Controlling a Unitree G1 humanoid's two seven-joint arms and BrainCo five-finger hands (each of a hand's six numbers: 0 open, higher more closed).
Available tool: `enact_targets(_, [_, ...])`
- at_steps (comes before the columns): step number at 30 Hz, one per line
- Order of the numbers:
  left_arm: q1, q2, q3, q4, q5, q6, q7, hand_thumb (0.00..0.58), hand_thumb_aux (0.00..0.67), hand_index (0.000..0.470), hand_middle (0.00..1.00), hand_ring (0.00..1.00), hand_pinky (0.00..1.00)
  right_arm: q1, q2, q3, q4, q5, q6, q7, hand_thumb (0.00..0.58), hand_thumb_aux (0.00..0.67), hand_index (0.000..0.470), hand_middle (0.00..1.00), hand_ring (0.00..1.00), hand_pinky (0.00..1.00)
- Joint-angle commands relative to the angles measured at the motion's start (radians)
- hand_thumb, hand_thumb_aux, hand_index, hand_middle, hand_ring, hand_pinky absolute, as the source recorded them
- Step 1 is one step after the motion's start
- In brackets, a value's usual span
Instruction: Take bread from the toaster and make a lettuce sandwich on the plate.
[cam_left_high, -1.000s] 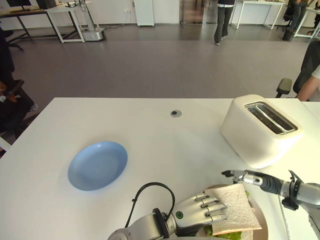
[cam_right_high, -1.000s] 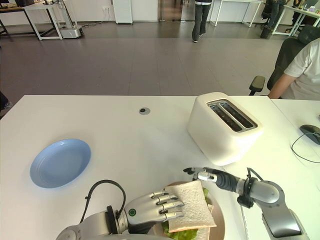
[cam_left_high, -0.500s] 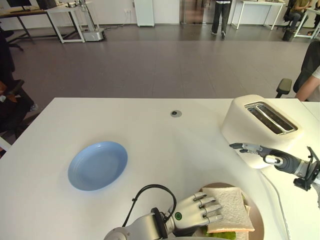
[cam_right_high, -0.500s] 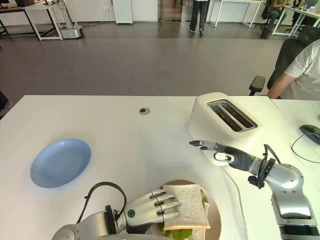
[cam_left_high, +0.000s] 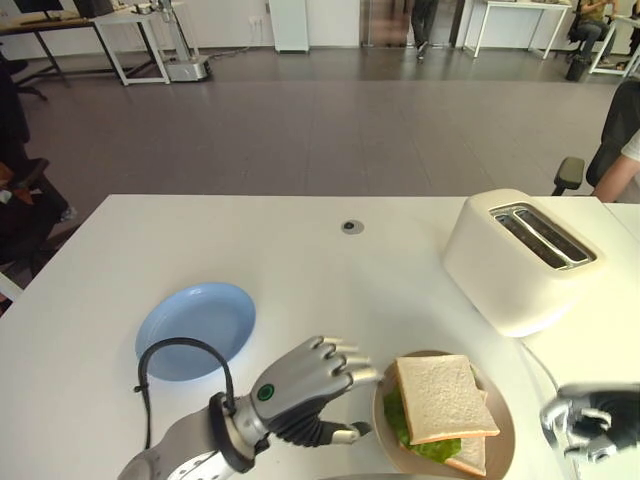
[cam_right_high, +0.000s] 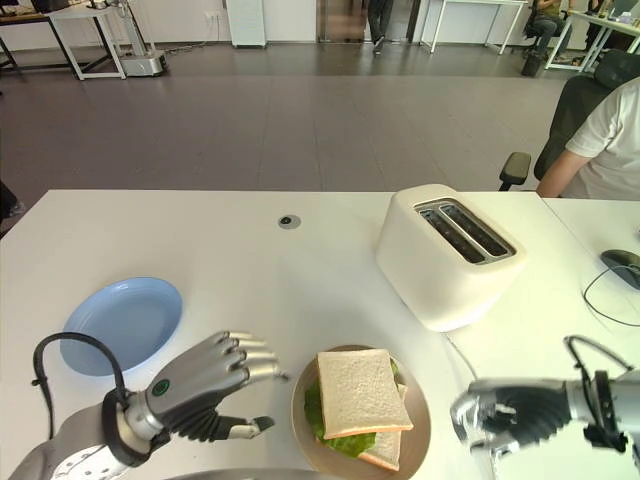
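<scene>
A sandwich (cam_left_high: 440, 405) of two white bread slices with green lettuce between them lies on a brown plate (cam_left_high: 505, 432) near the table's front edge. My left hand (cam_left_high: 300, 390) hovers just left of the plate, fingers spread and holding nothing. At the lower right, beside the plate, my right hand (cam_right_high: 505, 415) has its fingers curled and holds nothing. The white toaster (cam_left_high: 522, 260) stands behind the plate at the right, its slots empty.
A light blue plate (cam_left_high: 195, 330) sits bare at the left of the white table (cam_left_high: 330, 280). A small round grommet (cam_left_high: 349, 227) is set in the table near the far edge. A cable (cam_right_high: 608, 298) and mouse lie at the far right.
My left hand lifted off the top slice and drew back to the left. My right hand pulled away from the toaster, down to the lower right, and curled. The sandwich now lies uncovered on the plate.
</scene>
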Motion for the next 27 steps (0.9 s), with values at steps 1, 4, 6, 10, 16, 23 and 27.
enact_targets(1, [0.085,0.092,-0.096,0.097,-0.089,0.014,-0.170,0.580,0.670,0.470,1.00,1.00,1.00,0.032,-0.014,0.075,-0.046,-0.063,-0.003,0.000,0.580,0.670,0.470,1.00,1.00,1.00])
enact_targets(4, [0.051,0.045,-0.215,0.169,-0.031,0.037,-0.251,0.580,0.670,0.470,1.00,1.00,1.00,0.023,0.001,0.160,-0.039,-0.132,-0.005,-0.025,0.580,0.670,0.470,1.00,1.00,1.00])
enact_targets(6, [0.004,-0.022,-0.290,0.218,0.041,0.046,-0.264,0.580,0.670,0.470,1.00,1.00,1.00,0.002,0.010,0.214,-0.026,-0.177,-0.003,-0.047,0.580,0.670,0.470,1.00,1.00,1.00])
enact_targets(10, [-0.096,-0.133,-0.373,0.330,0.199,0.042,-0.208,0.580,0.670,0.470,1.00,1.00,1.00,-0.048,0.088,0.311,0.020,-0.288,0.020,-0.157,0.580,0.670,0.470,1.00,1.00,1.00])
enact_targets(16, [-0.167,-0.187,-0.310,0.375,0.270,0.063,-0.075,0.580,0.670,0.470,1.00,1.00,1.00,-0.283,0.324,0.410,0.120,-0.405,0.118,-0.437,0.580,0.670,0.470,1.00,1.00,1.00])
enact_targets(23, [-0.427,-0.164,-0.169,0.671,0.388,0.125,0.191,0.580,0.670,0.470,1.00,1.00,1.00,-0.526,0.522,0.546,0.265,-0.507,0.310,-0.620,0.580,0.670,0.470,1.00,1.00,1.00])
enact_targets(27, [-0.563,-0.226,-0.213,0.820,0.410,0.128,0.281,0.580,0.670,0.470,1.00,1.00,1.00,-0.673,0.606,0.605,0.368,-0.539,0.388,-0.688,0.580,0.670,0.470,1.00,1.00,1.00])
